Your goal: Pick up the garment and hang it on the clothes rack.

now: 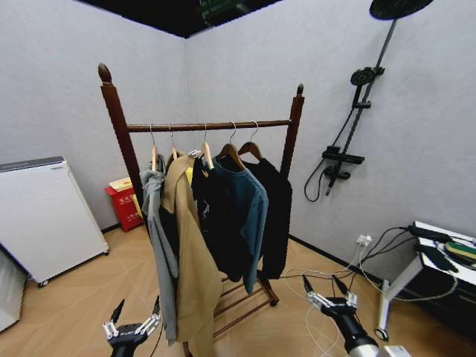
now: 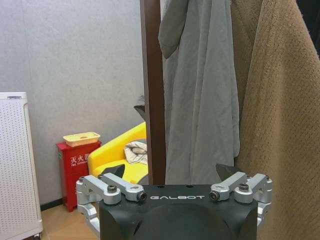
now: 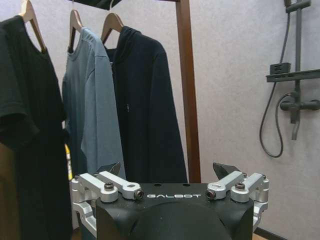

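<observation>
Left gripper [image 1: 134, 321] sits low at the bottom left of my head view, fingers spread and holding nothing, just in front of the hem of the grey garment [image 1: 158, 238] and the long tan coat [image 1: 190, 268]. From its wrist camera I see the rack's left post [image 2: 152, 90] straight ahead, grey cloth just beside it.

Moving right across the head view, the clothes rack [image 1: 208, 126] fills the centre, its bar carrying five hangers. The teal jacket [image 1: 249, 208] hangs toward the right, and the black jacket [image 1: 277, 216] is the last piece, next to the right post.

Right gripper [image 1: 327, 288] is at the bottom right of the frame, also spread wide and empty, well apart from the clothes. Its wrist camera looks at the black jacket [image 3: 145, 105] on its wooden hanger.

I judge the job either finished or not begun, since the black jacket already hangs on the bar. If a pick is wanted, the right arm must rise to that hanger's hook
</observation>
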Controlling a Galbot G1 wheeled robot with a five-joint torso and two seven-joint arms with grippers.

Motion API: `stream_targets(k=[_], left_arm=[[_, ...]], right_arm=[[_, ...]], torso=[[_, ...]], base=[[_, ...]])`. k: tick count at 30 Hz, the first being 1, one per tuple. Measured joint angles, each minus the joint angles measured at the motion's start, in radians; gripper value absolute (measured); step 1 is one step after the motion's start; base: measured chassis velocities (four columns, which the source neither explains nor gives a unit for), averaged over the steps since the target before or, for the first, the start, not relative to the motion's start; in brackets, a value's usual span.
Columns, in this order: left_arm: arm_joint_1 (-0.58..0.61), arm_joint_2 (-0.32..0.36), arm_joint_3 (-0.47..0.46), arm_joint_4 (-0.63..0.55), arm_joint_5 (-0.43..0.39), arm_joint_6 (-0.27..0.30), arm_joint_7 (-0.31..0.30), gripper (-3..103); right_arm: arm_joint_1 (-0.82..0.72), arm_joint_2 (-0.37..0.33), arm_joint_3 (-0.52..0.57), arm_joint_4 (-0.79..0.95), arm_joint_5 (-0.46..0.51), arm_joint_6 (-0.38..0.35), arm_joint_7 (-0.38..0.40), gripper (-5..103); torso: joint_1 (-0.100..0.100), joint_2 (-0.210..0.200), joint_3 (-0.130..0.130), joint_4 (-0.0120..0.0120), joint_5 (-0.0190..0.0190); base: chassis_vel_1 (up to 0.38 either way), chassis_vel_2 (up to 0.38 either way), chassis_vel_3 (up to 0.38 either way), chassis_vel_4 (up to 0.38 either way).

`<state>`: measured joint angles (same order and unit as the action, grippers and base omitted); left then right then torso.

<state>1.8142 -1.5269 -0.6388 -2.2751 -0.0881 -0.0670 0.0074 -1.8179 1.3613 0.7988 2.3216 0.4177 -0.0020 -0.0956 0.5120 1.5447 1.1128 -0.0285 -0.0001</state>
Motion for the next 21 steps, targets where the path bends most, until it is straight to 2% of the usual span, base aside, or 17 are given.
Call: stream_targets(k=[21], left_arm=[[0.000,0.000,0.000,0.000,0.000,0.000,0.000,100]], right_arm=[[0.003,-0.002,0.001,-0.002,0.005,-0.002,-0.002,100]], torso=[[0.000,0.000,0.000,0.0001,0.0001]], base=[[0.000,0.000,0.000,0.000]])
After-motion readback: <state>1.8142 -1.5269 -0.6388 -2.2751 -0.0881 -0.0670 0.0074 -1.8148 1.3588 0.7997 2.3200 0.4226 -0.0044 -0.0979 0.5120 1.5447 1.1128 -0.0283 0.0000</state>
